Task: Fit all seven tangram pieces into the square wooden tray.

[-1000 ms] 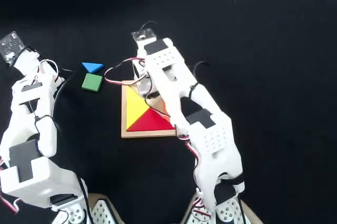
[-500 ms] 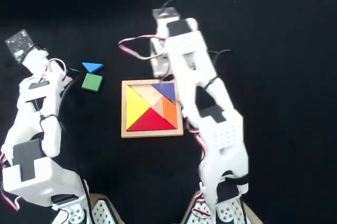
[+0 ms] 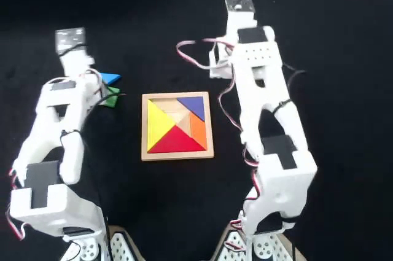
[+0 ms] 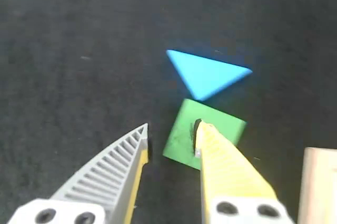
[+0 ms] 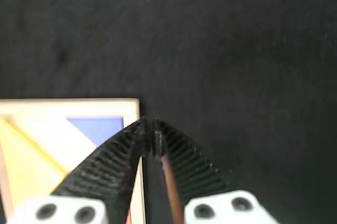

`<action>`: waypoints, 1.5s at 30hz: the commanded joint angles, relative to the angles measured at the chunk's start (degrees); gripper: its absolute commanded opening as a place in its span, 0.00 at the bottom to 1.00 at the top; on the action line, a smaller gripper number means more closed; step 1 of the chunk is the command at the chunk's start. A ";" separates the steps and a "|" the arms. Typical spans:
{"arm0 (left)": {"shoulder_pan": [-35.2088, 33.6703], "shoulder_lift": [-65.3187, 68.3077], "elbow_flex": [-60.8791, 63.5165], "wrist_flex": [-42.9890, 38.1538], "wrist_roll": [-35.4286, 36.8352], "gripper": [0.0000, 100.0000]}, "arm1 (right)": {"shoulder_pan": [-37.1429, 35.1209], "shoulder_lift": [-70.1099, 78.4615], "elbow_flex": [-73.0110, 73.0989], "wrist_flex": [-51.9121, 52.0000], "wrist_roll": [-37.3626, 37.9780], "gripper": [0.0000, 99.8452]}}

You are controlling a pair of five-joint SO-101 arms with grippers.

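Two changes mark this moment, one for each arm.

**High view.** The right arm, which a second ago lay across the tray, has drawn back past its far right corner. The right gripper now hangs just beyond that corner. The uncovered tray holds the yellow triangle, red triangle, orange piece and indigo triangle. A pale patch remains at the far middle; whether it is bare floor or an unpainted piece cannot be told. The left arm has swung in from the table's edge, bringing the left gripper over the green square. The light-blue triangle lies just beyond the square. Both pieces rest on the black cloth, near the tray but outside it.

**Left wrist view.** The left gripper is partly open and holds nothing. Its yellow finger lies over the green square, and its grey finger stands off the square's side. The light-blue triangle sits at the square's far corner, and the tray is close by.

**Right wrist view.** The right gripper is pressed closed and empty, just outside the tray by the indigo triangle.

The right arm's placement appears finished. The step in hand is judged to be the pick of the green square.
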 commanded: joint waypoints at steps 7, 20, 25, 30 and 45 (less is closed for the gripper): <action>4.62 12.84 -28.00 24.09 -13.71 0.22 | 1.93 -4.53 11.38 -20.22 0.35 0.01; 3.47 38.68 -71.16 54.24 -12.92 0.22 | 4.48 -3.56 12.09 -24.26 0.35 0.01; 2.24 42.64 -81.71 61.89 -17.58 0.22 | 4.48 -3.56 12.09 -24.26 0.35 0.01; 1.63 43.96 -87.34 67.78 -19.69 0.22 | 4.40 -3.82 12.09 -24.26 0.35 0.01; 1.36 51.96 -89.27 67.25 -18.81 0.22 | 4.40 -3.56 12.09 -24.09 0.44 0.01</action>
